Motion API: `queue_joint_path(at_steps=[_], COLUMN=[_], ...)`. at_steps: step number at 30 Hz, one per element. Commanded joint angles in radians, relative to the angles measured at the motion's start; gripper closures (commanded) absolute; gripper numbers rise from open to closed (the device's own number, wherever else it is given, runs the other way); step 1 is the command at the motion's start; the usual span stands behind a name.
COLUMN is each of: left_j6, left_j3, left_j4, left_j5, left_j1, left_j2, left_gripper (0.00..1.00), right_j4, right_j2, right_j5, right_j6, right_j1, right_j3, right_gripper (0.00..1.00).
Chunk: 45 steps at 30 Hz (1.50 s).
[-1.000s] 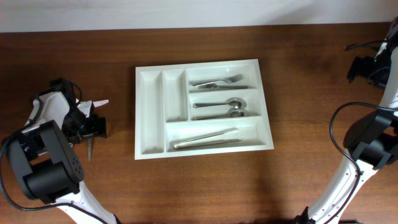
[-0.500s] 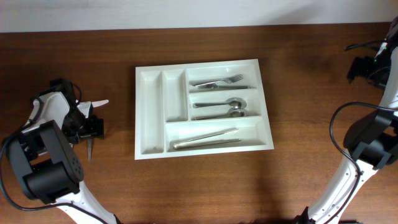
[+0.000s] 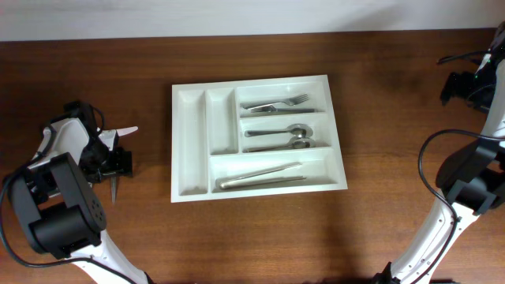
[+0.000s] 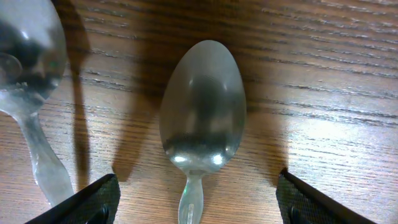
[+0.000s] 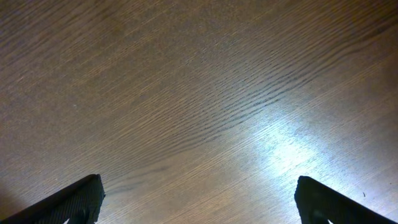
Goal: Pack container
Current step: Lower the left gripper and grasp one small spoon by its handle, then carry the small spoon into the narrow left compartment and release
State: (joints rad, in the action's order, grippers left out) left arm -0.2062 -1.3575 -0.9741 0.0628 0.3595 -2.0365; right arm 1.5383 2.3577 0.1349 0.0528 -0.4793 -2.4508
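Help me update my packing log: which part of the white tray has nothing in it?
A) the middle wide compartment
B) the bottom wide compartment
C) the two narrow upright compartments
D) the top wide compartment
C: seen from overhead, the narrow upright compartments of the container show only bare white plastic, while forks, spoons and knives fill the wide ones.

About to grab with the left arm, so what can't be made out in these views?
Left wrist: spoon handle cut off by the bottom edge; second spoon cut by the left edge.
Overhead: both spoons mostly hidden by the left gripper.
Overhead: right gripper too small and dark to show its fingers.
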Motion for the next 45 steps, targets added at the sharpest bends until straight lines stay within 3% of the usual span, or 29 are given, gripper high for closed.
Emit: queue_joint_path(at_steps=[1,6,8,19,29,38,45], left_j6=[-0.012,0.0,0.011,0.049,0.063,0.101,0.263], left_j3=[0.031,0.031,0.031,0.031,0.02,-0.187,-0.419], left_j4=[0.013,0.012,0.012,0.013,-0.005,-0.13,-0.218], left_j5=[0.013,0.013,0.012,0.013,0.012,0.001,-0.048], left_j1=[0.002,0.001,0.0,0.0,-0.002,-0.104,-0.245], left_j2=[-0.013,-0.013,-0.013,-0.013,-0.013,-0.013,-0.013], left_gripper=[0.18,0.25,0.37,0.81,0.98,0.98,0.98], right_j4=[-0.003,-0.003,-0.003,-0.003,-0.003,-0.003,-0.003], right_j2=[0.006,0.006,0.006,0.006,0.006,0.006,0.006], right_j5=[0.016,0.016,0.016,0.016,0.016,0.016,0.016], right_j6=[0.008,0.008,0.008,0.008,0.008,0.008,0.008], right_j1=[-0.005,-0.005,-0.005,-0.005,-0.005,-0.005,-0.005], right_j3=[0.002,0.002,0.002,0.002,0.002,0.002,0.002], right_gripper=[0.01,0.01,0.01,0.01,0.01,0.01,0.01])
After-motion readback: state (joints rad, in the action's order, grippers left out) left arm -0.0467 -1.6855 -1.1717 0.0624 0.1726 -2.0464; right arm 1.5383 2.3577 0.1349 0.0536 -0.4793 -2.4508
